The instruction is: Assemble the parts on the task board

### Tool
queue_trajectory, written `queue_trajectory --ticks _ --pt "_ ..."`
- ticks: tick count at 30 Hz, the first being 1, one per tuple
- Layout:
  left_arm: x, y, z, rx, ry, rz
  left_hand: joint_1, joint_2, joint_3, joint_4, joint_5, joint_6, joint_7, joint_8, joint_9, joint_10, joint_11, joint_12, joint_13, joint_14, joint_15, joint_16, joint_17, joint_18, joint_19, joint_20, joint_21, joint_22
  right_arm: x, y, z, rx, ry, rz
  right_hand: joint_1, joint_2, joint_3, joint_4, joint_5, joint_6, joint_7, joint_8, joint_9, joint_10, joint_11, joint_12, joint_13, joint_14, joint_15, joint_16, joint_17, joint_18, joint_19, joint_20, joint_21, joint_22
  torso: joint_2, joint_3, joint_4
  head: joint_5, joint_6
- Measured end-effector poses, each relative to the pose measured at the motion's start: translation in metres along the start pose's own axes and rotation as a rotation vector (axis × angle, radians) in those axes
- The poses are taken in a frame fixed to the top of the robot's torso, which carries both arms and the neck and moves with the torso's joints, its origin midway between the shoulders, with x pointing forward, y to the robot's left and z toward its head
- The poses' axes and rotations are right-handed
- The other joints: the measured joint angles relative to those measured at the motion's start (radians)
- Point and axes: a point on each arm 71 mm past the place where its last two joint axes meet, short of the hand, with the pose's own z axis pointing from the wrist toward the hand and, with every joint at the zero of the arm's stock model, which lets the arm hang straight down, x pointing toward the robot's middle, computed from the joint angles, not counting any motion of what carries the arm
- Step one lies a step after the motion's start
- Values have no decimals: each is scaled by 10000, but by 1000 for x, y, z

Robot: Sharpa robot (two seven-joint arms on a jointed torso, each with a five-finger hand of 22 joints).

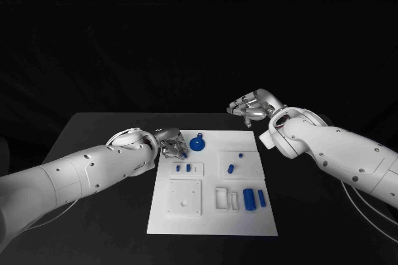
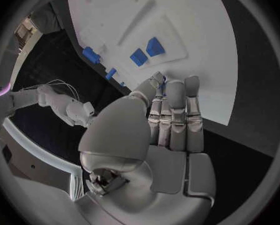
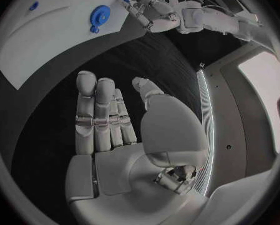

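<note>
The white task board (image 1: 214,219) lies mid-table. A round blue disc (image 1: 197,143) sits near its far edge, with two small blue pegs (image 1: 182,168) just nearer me. Two blue cylinders (image 1: 255,198) lie at the near right. My left hand (image 1: 172,145) hovers over the board's far left part and pinches a small blue part (image 2: 162,78) between thumb and fingertip. My right hand (image 1: 253,108) hangs off the board's far right corner with its fingers (image 3: 99,115) straight, the thumb apart and nothing in it. The right wrist view shows the disc (image 3: 99,16) and the left hand (image 3: 149,11).
White raised plates sit on the board: a square one (image 1: 184,197) at the near left, a slotted one (image 1: 228,198) beside the cylinders, and one (image 1: 238,161) carrying two more small blue parts. Black table (image 1: 91,133) surrounds the board.
</note>
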Motion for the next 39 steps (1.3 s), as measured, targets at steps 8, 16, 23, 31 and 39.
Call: queue_trajectory --ticks 8,16,23,31,39 --pt "2 -3 1 50 80 3 0 0 0 0 0 -1 0 27 -6 0 0 0 0 -1 0 0 9 -3 0 0 0 3 0 0 0 -6 5 3 0 0 0 0 0 0 0 0 0 0 0 0 0 0 0 0 0 -1 0 0 0 0 -1 0 3 -12 -12" --pt "3 -3 2 35 147 6 0 -1 0 0 -1 0 1 42 3 0 0 0 -3 -1 1 0 8 -7 0 0 0 1 0 0 0 -2 3 -1 0 0 0 0 0 0 0 0 0 0 0 0 0 0 0 0 0 -3 0 0 0 -1 -4 1 6 -25 -22" --pt "3 -4 2 2 226 115 0 -1 0 0 -1 36 38 41 2 0 0 0 2 -1 1 0 18 -7 0 0 0 0 0 0 0 1 2 -4 0 0 0 0 0 0 0 0 0 0 0 0 0 0 0 0 0 -3 0 0 0 -1 -6 0 7 -32 -43" --pt "4 -5 3 -2 277 353 0 -1 27 -27 -1 34 38 19 -7 0 0 0 10 -1 1 0 17 -19 -38 -37 0 -1 0 0 0 0 6 -4 0 0 0 0 0 0 0 0 0 0 0 0 1 0 0 0 1 -4 0 0 0 -1 -8 -8 11 -33 -53" --pt "5 -5 4 -5 311 543 0 -1 32 -82 0 -3 71 2 -19 -63 63 2 21 -5 5 0 16 -18 -74 -1 0 -1 0 -1 0 16 5 -9 0 0 0 0 0 0 -1 0 0 0 0 0 1 1 -1 0 1 -6 0 0 0 -1 -1 -5 6 -24 -54"
